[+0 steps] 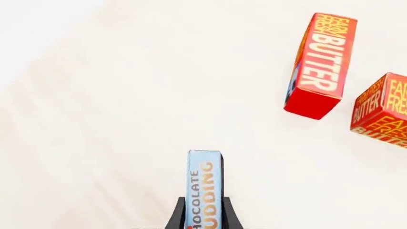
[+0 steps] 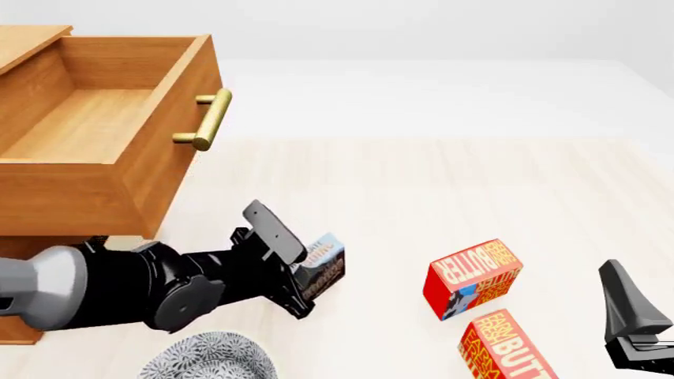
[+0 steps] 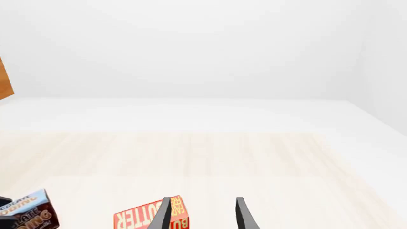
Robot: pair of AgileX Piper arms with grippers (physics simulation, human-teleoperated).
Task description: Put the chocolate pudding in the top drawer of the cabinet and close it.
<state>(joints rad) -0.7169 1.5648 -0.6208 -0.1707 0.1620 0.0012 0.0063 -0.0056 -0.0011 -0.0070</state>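
Light-blue and brown chocolate pudding (image 2: 322,267) box held clamped in the left hand (image 2: 305,272), low over the tabletop (image 2: 443,181).

The left hand grips the box by its broad faces, so in the left wrist view the box stands edge-on between the dark fingers (image 1: 176,217), with a narrow lettered side turned to the camera; that hold probably leaves the box free to be lowered end-first. The top drawer (image 2: 106,142) is pulled well out of the cabinet (image 2: 19,328), its wooden floor bare and its brass handle (image 2: 207,120) facing the arms, evidently ready to receive the box, which is below and in front of it. Two red butter boxes (image 2: 474,276) lie nearby, apart from the pudding. The right hand (image 3: 203,217) waits at the side, fingers apart, holding nothing.
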